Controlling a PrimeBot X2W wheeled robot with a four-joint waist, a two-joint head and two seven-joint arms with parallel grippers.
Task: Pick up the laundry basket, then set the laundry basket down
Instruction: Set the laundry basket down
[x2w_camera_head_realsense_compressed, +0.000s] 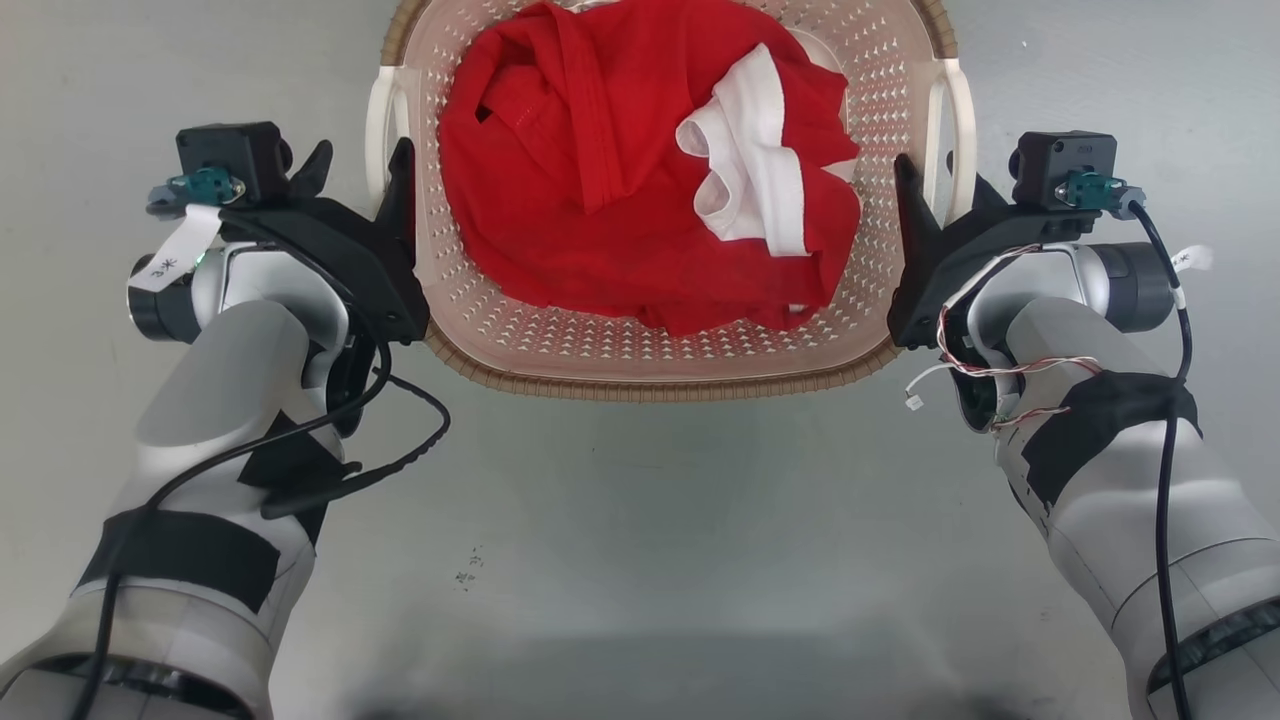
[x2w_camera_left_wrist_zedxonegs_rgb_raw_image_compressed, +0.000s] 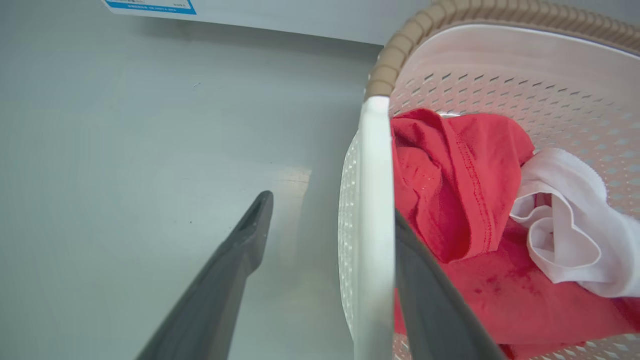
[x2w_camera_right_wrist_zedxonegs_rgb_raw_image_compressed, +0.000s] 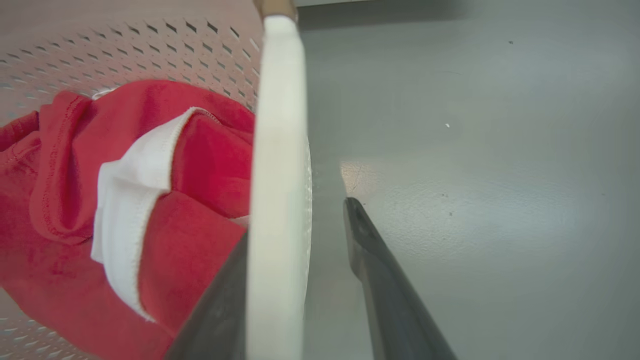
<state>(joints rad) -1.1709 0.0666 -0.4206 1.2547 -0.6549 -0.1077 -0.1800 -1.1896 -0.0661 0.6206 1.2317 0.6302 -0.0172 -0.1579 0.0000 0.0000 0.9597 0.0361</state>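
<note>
Straddling the white left handle (x2w_camera_head_realsense_compressed: 378, 115), the left hand (x2w_camera_head_realsense_compressed: 362, 150) has one dark finger outside over the grey floor (x2w_camera_head_realsense_compressed: 640, 520) and the other inside the wall. In the left wrist view the outer finger stands clear of the handle with floor showing between them, so this hand is fairly wide and not clamped. Its inner finger runs close behind the handle, and I cannot tell whether they touch. Between the two hands sits the basket (x2w_camera_head_realsense_compressed: 650, 378), cream-pink with perforated walls and a brown woven-look rim, its near edge towards the robot. Whether it rests on the floor or hangs just above it cannot be told. Inside it, a crumpled red garment (x2w_camera_head_realsense_compressed: 590, 200) covers most of the bottom and heaps up in the middle. A smaller white garment (x2w_camera_head_realsense_compressed: 760, 170) lies folded on top of the red one, towards the right wall. The right hand (x2w_camera_head_realsense_compressed: 940, 172) straddles the white right handle (x2w_camera_head_realsense_compressed: 952, 115) the same way, inner finger inside the basket. In the right wrist view its outer finger is just beside the handle with a narrow strip of floor between, so it is narrower but not closed on it.
</note>
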